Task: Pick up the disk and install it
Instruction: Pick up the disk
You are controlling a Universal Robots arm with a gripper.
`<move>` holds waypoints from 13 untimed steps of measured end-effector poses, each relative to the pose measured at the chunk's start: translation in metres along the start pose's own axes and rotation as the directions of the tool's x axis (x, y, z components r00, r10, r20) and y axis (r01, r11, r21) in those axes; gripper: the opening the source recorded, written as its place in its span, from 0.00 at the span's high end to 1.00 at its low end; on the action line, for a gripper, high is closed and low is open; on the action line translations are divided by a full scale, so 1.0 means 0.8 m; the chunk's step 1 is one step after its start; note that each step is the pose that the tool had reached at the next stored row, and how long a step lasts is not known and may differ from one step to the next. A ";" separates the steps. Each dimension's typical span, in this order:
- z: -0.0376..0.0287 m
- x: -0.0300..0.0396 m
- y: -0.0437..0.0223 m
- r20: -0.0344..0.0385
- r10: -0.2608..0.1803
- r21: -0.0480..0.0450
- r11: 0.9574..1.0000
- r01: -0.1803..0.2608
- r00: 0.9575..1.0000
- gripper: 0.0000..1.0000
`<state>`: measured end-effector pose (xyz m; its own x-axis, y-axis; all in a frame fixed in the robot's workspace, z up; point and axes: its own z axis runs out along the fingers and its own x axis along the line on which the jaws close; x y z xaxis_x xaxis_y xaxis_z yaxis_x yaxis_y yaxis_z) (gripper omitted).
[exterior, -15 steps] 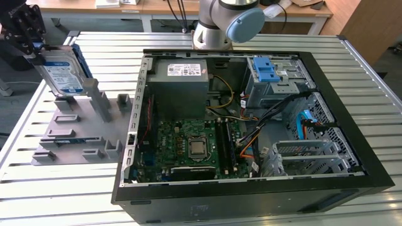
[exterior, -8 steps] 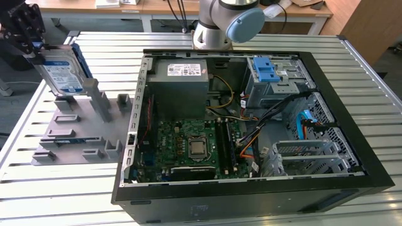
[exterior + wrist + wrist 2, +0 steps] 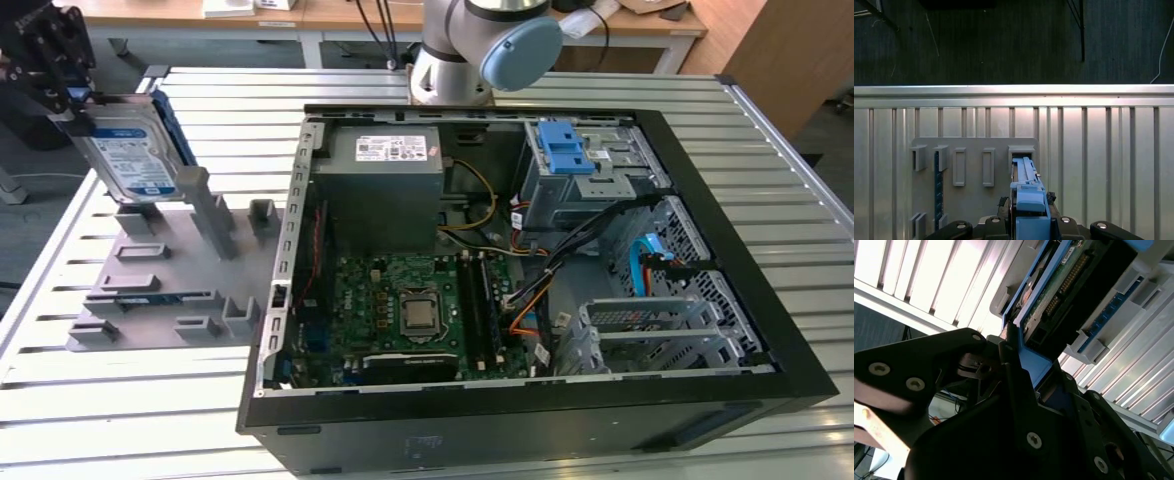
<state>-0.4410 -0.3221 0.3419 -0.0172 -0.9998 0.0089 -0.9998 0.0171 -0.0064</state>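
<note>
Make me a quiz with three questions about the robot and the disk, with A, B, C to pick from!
1. Where is the disk?
A. flat on the floor
B. in the gripper, upright over the grey holder
C. under a chair

2. What colour are the disk's side rails?
A. red
B. yellow
C. blue

3. How is the computer case?
A. open, its green board showing
B. shut tight
C. wrapped in paper

Answers: B, the gripper clamps the disk's top above the holder at the exterior view's left; C, a blue rail shows in both wrist views; A, the case's inside parts are plain to see.
</note>
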 end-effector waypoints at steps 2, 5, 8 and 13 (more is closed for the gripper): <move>-0.0007 0.0000 0.0000 0.000 0.000 0.000 1.000 0.000 1.000 0.64; -0.0022 0.0000 -0.0001 0.000 0.000 0.000 1.000 0.000 1.000 0.64; -0.0034 0.0000 0.0000 0.000 0.000 0.000 1.000 0.000 1.000 0.64; -0.0062 0.0001 0.0000 0.000 0.000 0.000 1.000 0.000 1.000 0.64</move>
<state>-0.4410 -0.3221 0.3469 -0.0172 -0.9998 0.0089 -0.9998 0.0171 -0.0065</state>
